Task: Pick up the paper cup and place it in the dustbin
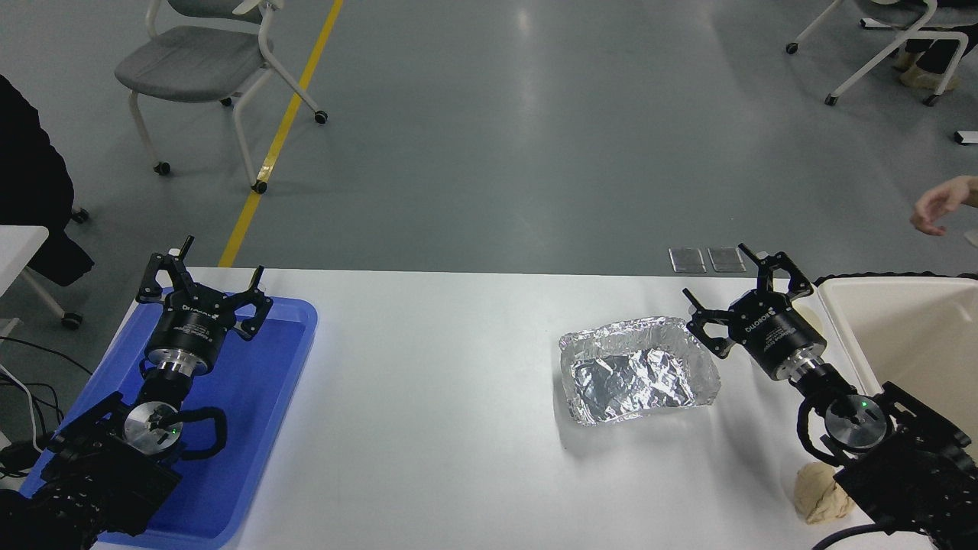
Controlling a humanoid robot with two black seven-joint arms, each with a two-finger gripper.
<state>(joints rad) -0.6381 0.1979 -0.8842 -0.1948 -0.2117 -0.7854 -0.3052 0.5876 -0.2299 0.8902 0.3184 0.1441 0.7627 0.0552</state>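
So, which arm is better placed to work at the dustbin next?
Right. The right gripper hangs open beside the dustbin, with a cream sliver, possibly the paper cup, behind it. The left gripper is parked over the blue tray at the far left.

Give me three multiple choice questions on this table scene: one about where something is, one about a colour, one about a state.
1. Where is the foil tray?
A. inside the bin
B. on the blue tray
C. on the table, left of the right gripper

2. What colour is the tray under the left gripper?
A. red
B. blue
C. green

3. How do the right gripper's jaws stand?
A. open, holding nothing
B. shut on a cup
C. shut on the foil tray

Answers:
1 C: it sits on the white tabletop beside that gripper.
2 B: its plastic is plainly blue.
3 A: the jaws are spread with nothing between them.
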